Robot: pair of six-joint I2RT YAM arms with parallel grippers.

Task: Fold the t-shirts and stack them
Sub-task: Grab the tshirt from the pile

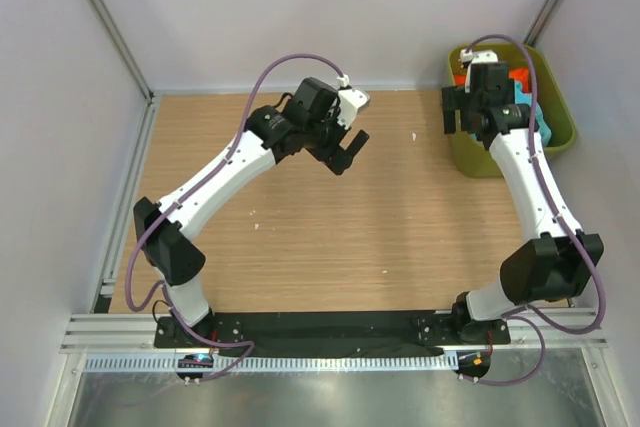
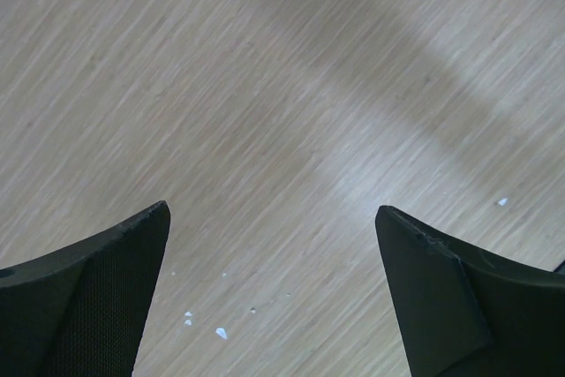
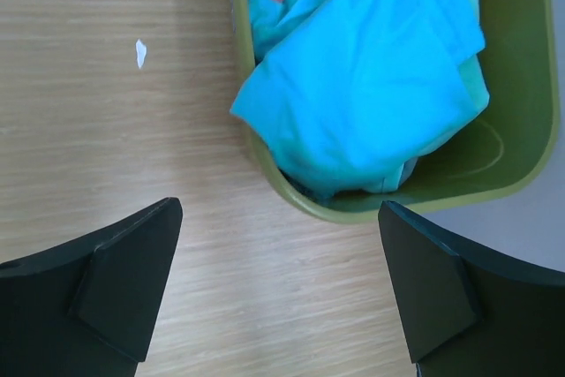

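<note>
inside the bin (image 3: 523,130), turquoise t-shirt (image 3: 371,86) crumpled, long axis unclear

Lighting bright, even, diffuse. Left wrist view: soft shadow band crosses table (image 2: 132,86) from twelve toward three o'clock; pale sheen beneath.

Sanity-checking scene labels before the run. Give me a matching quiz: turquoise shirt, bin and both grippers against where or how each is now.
Things:
1. turquoise t-shirt
2. olive bin
3. left gripper
4. right gripper

Place or state:
A. open, above the bare table
B. at the far right corner of the table
C. open, above the bin's rim
D. topmost cloth inside the bin

Pairs: 1-D, 2-B, 3-A, 4-C
</note>
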